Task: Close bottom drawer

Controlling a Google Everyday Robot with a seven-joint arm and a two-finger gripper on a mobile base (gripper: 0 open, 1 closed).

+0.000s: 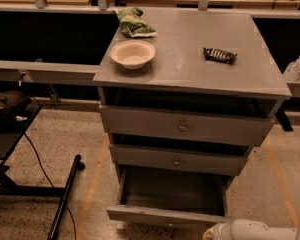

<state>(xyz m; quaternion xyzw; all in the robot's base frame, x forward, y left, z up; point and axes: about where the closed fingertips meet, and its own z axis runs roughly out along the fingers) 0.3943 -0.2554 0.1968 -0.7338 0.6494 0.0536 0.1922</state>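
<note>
The grey wooden cabinet stands in the middle of the camera view. Its bottom drawer is pulled far out, and its empty inside shows. The middle drawer and the top drawer stand only slightly out. My white arm comes in at the bottom right, and its gripper sits at the frame's lower edge, right beside the right end of the bottom drawer's front. Most of the gripper is cut off by the frame.
On the cabinet top lie a white bowl, a green snack bag and a dark bar in a wrapper. A black stand with cables is on the floor at the left. A bottle stands at the right.
</note>
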